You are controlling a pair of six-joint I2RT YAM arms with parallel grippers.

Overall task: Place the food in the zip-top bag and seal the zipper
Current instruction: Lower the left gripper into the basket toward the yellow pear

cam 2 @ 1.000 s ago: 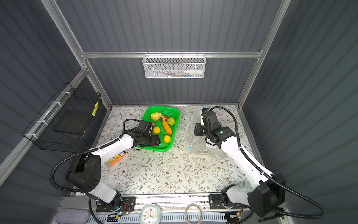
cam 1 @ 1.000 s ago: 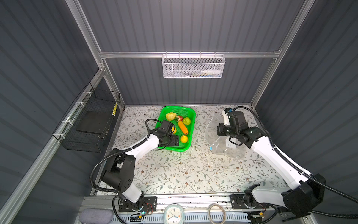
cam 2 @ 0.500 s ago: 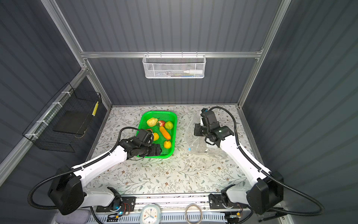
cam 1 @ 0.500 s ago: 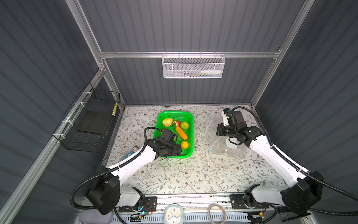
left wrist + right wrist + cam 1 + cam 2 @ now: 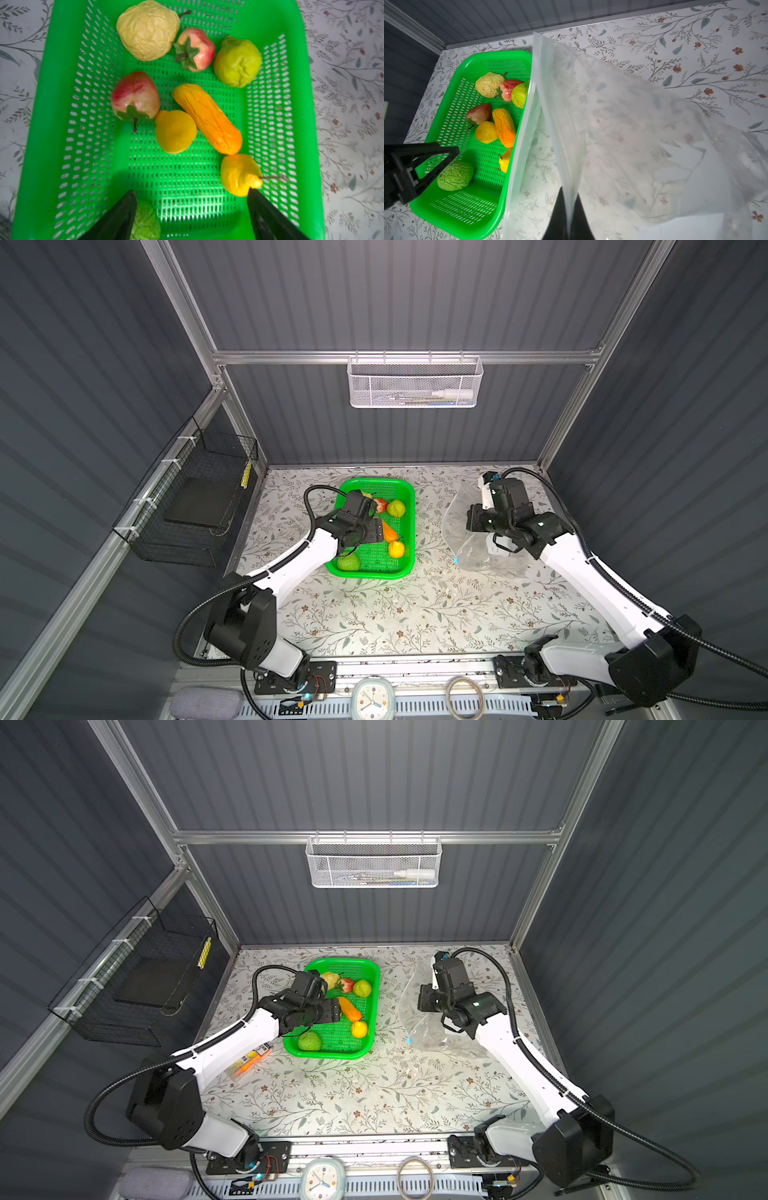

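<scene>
The food lies in a green basket (image 5: 411,522): a long orange piece (image 5: 207,118), yellow fruits (image 5: 239,175), strawberries (image 5: 135,95), a green leafy ball (image 5: 348,562). Well above the basket's middle hangs my left gripper (image 5: 191,191), open and empty. Neither fingertip touches the food. To the basket's right, my right gripper (image 5: 568,193) is shut on the upper edge of the zip-top bag (image 5: 633,124) and holds its mouth up. The zipper (image 5: 521,145) runs along the mouth, its light-blue slider (image 5: 456,560) low at the front.
A black wire basket (image 5: 199,497) hangs on the left wall and a white mesh basket (image 5: 413,381) on the back wall. An orange packet (image 5: 249,1063) lies under my left arm. A small clock (image 5: 372,699) sits at the front rail.
The green basket has slid a little toward the front. My left gripper stays open over it and has shifted back toward the middle of the basket. The right gripper still holds the bag.
</scene>
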